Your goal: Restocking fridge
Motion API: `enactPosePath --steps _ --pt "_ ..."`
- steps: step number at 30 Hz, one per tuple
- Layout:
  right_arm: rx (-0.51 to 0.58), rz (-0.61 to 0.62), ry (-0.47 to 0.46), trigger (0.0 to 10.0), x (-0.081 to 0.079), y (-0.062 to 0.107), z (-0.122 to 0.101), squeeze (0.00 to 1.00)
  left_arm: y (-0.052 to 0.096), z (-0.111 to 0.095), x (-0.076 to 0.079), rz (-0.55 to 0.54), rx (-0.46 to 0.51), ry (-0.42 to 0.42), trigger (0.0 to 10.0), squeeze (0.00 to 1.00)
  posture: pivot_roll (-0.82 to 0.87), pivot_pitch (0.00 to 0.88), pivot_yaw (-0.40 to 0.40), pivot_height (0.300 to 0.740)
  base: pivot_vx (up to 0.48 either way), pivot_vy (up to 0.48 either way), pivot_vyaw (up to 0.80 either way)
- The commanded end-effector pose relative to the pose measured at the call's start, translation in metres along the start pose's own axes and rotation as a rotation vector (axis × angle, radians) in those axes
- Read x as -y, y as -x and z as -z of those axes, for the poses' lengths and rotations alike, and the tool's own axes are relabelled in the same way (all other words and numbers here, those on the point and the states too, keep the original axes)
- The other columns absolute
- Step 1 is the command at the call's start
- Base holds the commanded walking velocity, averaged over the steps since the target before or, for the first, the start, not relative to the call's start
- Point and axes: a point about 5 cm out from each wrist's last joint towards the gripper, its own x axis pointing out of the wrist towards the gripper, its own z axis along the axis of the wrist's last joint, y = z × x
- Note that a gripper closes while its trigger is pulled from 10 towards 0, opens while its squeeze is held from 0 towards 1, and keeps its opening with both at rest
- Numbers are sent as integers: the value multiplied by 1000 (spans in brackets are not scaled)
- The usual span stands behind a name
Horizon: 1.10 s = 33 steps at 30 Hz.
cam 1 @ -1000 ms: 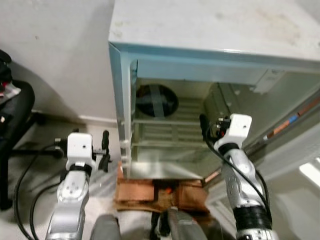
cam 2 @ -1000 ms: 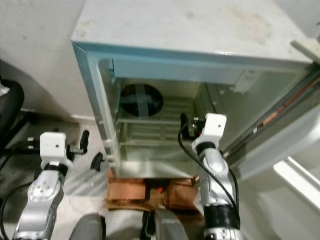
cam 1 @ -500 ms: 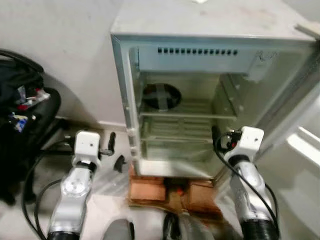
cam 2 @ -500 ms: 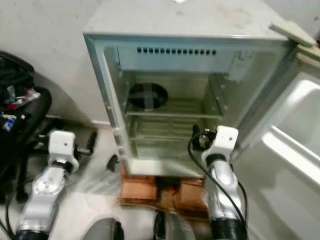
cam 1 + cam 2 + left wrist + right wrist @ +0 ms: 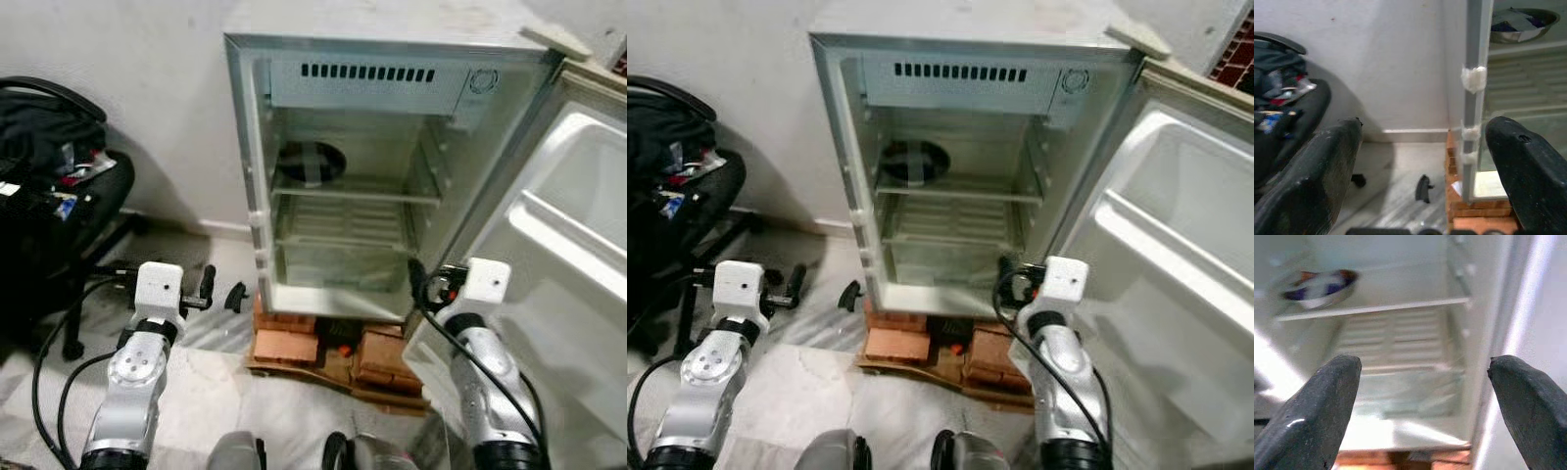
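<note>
While we face the fridge [image 5: 392, 59], door [image 5: 549, 255] swung wide at our right, our left gripper [image 5: 220, 292] and right gripper [image 5: 1420, 382] both hover with fingers spread, grasping nothing. On its upper shelf [image 5: 353, 193] sits a metal bowl [image 5: 310, 163]; bricks [image 5: 289, 345] prop it up.

Small fridge [image 5: 294, 59] stands at 12 o'clock, door [image 5: 558, 255] swung wide toward 3 o'clock. A round bowl [image 5: 311, 164] sits on the upper shelf [image 5: 372, 194] at back left. Fridge base rests on bricks [image 5: 286, 345] over cardboard. Left gripper [image 5: 221, 290] at 8 o'clock, fingers apart, just beside the fridge's left edge. Right gripper [image 5: 419, 279] at 4 o'clock by the lower opening. Black chair [image 5: 59, 225] at 9 o'clock.
</note>
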Motion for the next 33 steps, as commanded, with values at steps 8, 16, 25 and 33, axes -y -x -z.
enactPosePath --steps 8,16,25,33 --pt "3 -52 25 10000 -6 -4 -7 0 -1 -1 7 4 12 16 10000 0 43 70 -33 740 -337 0 0" --pt "51 38 13 10000 7 -4 -11 0 -5 1 3 -1 8 -9 10000 0 42 69 -25 740 -121 0 0" --pt "109 119 9 10000 6 -8 -17 0 -29 -14 -5 87 38 -160 10000 0 2 60 62 740 0 0 0" --pt "94 195 -20 10000 22 6 -10 0 -34 -12 7 175 43 -161 10000 0 2 75 34 740 0 -60 0"
